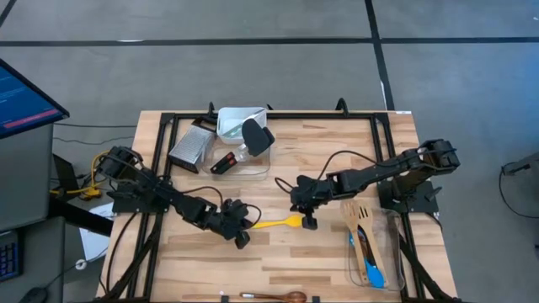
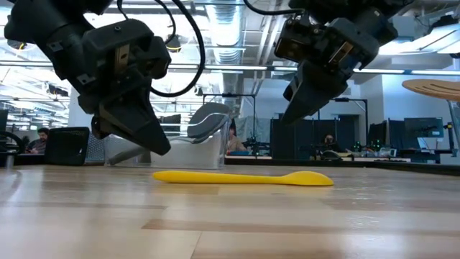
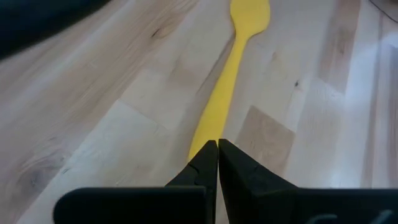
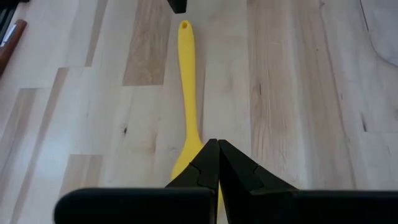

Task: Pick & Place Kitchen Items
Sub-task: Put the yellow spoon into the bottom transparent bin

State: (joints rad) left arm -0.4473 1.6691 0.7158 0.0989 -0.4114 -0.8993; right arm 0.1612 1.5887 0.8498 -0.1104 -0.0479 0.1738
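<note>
I saw the yellow silicone spoon [image 1: 276, 223] lying flat on the table [image 1: 337, 261], between the left gripper [image 1: 242, 238] and right gripper [image 1: 309, 221], both with jaws closed and empty. Only the right wrist view showed the hole in its handle.

Yellow spoon [image 3: 225, 93] handle end hidden behind left pincer [image 3: 217, 152]; bowl partly hidden behind right pincer [image 4: 217, 152].

Overhead camera looks straight down on the whole table [image 1: 278, 252]. Low camera sits at tabletop level, facing the room. Both wrist cameras look closely down from opposite ends at the yellow spoon [image 3: 231, 68], shared by all views.
</note>
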